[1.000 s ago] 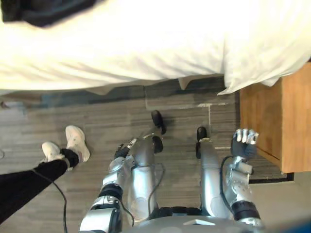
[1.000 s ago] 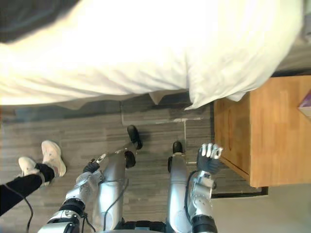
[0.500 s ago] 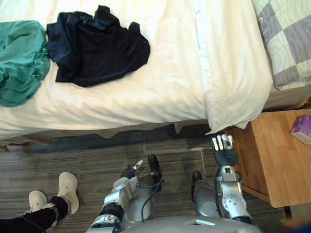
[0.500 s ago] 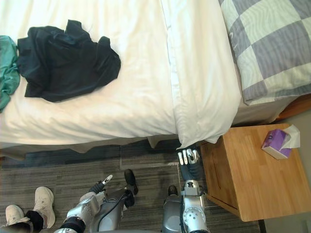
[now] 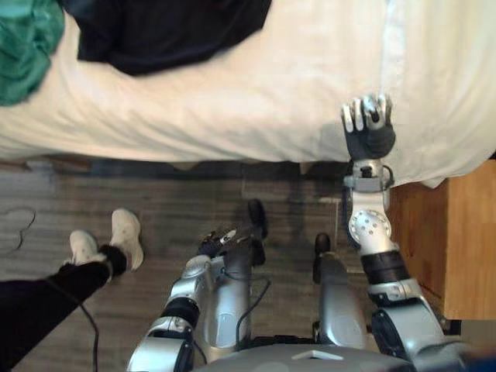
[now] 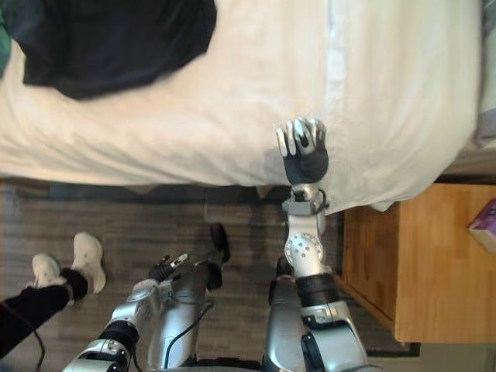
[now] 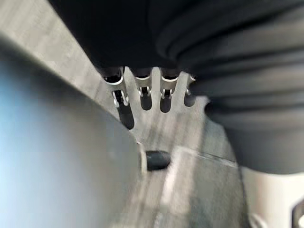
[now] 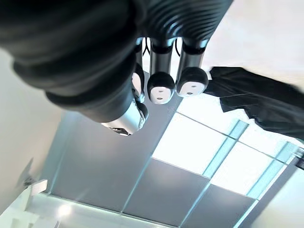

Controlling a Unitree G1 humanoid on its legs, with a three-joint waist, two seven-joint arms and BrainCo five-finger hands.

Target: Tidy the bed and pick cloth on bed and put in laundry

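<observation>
A black cloth point(image 5: 167, 31) lies crumpled on the white bed point(image 5: 232, 108), towards its far left. A green cloth point(image 5: 27, 46) is bunched beside it at the left edge. My right hand point(image 5: 369, 132) is raised in front of the bed's near edge, right of the middle, fingers relaxed and holding nothing. It is well to the right of the black cloth. My left hand point(image 5: 218, 241) hangs low over the floor, with its fingers point(image 7: 142, 90) straight and empty.
A wooden nightstand point(image 5: 457, 240) stands right of my right arm, with a purple box point(image 6: 484, 225) on it. A folded white cover point(image 5: 438, 77) hangs over the bed's right end. A person's legs in white shoes point(image 5: 116, 236) stand on the floor at the left.
The camera has tilted, shifting the whole picture. My right hand has risen from beside the nightstand, below the cover's corner, to the bed's near edge. The left hand stays low.
</observation>
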